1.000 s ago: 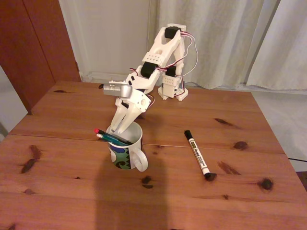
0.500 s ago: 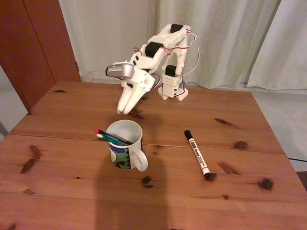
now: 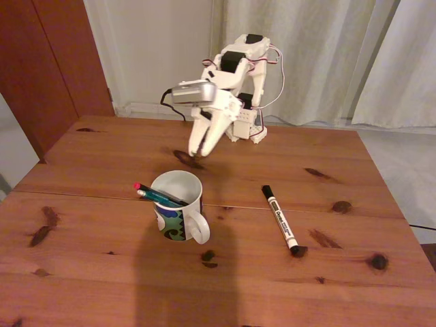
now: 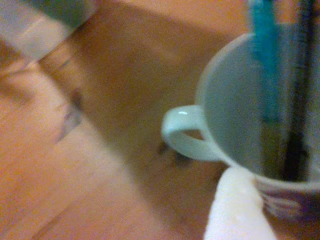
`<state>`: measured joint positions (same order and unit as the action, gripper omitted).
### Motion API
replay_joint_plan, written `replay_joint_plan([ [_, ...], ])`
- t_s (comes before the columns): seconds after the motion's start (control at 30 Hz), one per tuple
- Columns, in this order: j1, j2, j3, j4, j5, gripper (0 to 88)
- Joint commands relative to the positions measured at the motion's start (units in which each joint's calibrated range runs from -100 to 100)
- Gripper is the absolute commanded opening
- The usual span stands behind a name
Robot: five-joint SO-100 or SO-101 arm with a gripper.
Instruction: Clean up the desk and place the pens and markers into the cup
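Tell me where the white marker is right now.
In the fixed view the marker lies flat on the desk, right of the cup and apart from it, nearer the desk's right edge.

Glossy ceramic cup (image 3: 178, 208), knotty wooden desk (image 3: 95, 272)

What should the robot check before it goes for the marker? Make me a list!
1. Both pens in the cup: ok. The teal pen and the black pen with a red end lean inside the white mug.
2. Marker still to be picked up: ok. The white marker with a black cap lies flat on the desk, right of the mug in the fixed view.
3. Hand empty: ok. The hand hangs above the desk behind the mug, holding nothing.
4. Hand open enough to grab: cannot tell. The fingers look close together.
5. Free path to the marker: ok. Bare wood lies between hand and marker.
6. Mug upright: ok.
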<state>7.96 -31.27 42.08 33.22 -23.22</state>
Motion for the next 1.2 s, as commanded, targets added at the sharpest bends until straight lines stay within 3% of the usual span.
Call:
replay_joint_plan([
  [0.0, -1.0, -2.7, -0.51, -6.86, 3.42, 15.4],
  [0.2, -1.16, -2.78, 7.69, -11.42, 4.89, 15.4],
  [0.33, -0.84, -2.78, 13.46, -11.42, 14.32, 15.4],
  [0.4, -0.84, -2.78, 15.63, -11.5, 16.68, 15.5],
  [0.73, -0.36, -2.78, 19.06, -11.59, 21.18, 15.5],
  [1.17, 2.94, -2.78, 21.13, -11.59, 21.23, 15.5],
])
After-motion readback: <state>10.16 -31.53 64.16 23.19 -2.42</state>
